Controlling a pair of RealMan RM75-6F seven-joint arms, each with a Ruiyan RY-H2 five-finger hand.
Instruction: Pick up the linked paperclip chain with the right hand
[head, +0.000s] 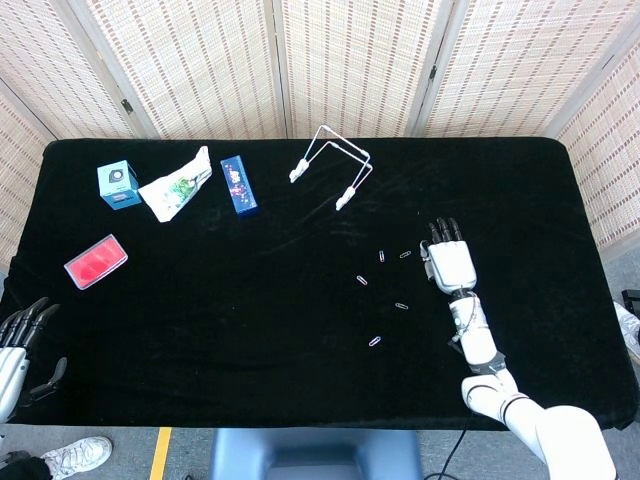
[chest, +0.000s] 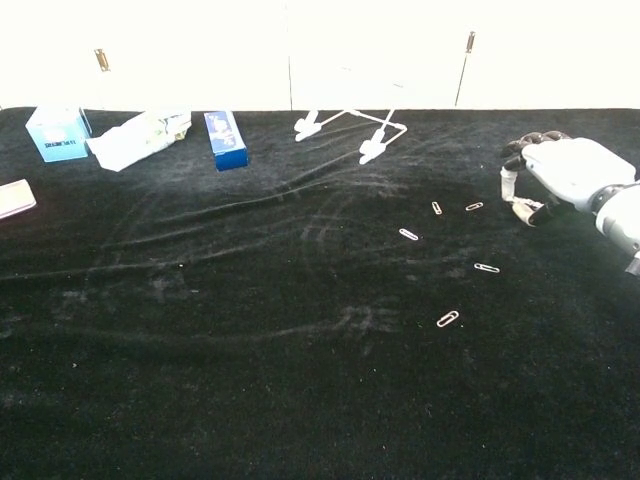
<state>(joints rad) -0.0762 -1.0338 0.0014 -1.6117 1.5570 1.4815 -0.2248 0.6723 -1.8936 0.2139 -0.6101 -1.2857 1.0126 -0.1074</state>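
Note:
My right hand (head: 450, 262) (chest: 560, 175) hovers just above the black table (head: 250, 300) at the right, fingers curled down with the thumb under them. A thin pale strand, the paperclip chain (chest: 528, 204), shows beneath the palm, apparently pinched between thumb and fingers; the head view hides it. Several loose paperclips (head: 401, 305) (chest: 448, 319) lie scattered left of the hand. My left hand (head: 20, 345) hangs off the table's near left corner with its fingers spread, holding nothing.
A white wire stand (head: 330, 165) (chest: 350, 128) sits at the back centre. Along the back left are a blue box (head: 239, 185), a white packet (head: 175, 185) and a teal box (head: 118, 184). A red card (head: 96, 261) lies near the left edge.

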